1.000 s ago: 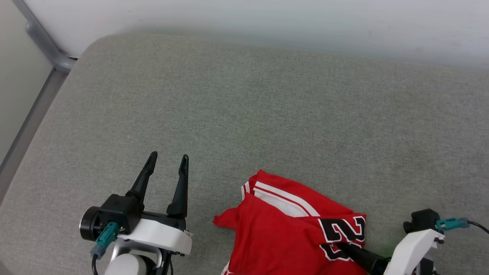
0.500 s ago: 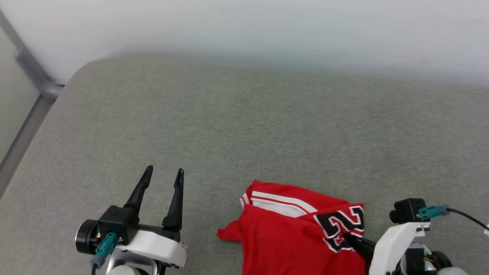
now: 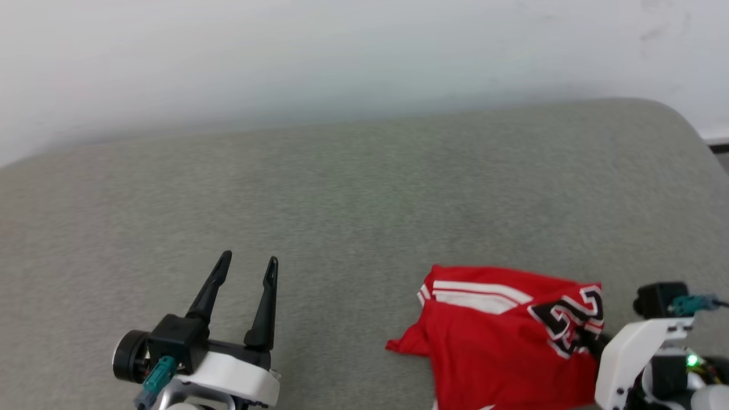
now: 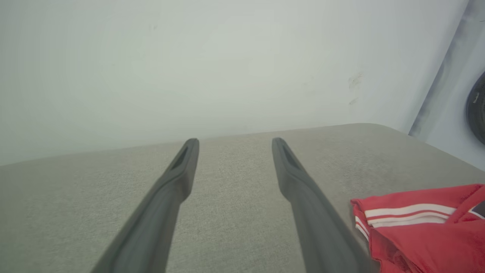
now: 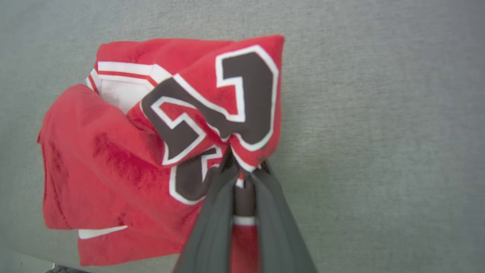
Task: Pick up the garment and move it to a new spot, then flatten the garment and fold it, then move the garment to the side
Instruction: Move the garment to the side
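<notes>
The red shirt lies in a crumpled heap on the big grey cushion, close to the robot and over on its right side. It is all bunched up, not flat. A white part with red stripes shows at the far end of the heap. Big black numbers with white edges sit on a fold that is pulled up. The right gripper has its two dark fingers squeezed close together on that fold, pinching the red cloth right by the numbers. From the head view only the tips of those fingers are hidden in the cloth. I think the pinched bit is lifted a little off the cushion, but it is hard to be sure. The left gripper is well apart from the shirt, over on the robot's left. Its two fingers are spread wide with nothing between them, and they point across the cushion toward the pale wall. The cushion has a rounded corner on the far right side.
</notes>
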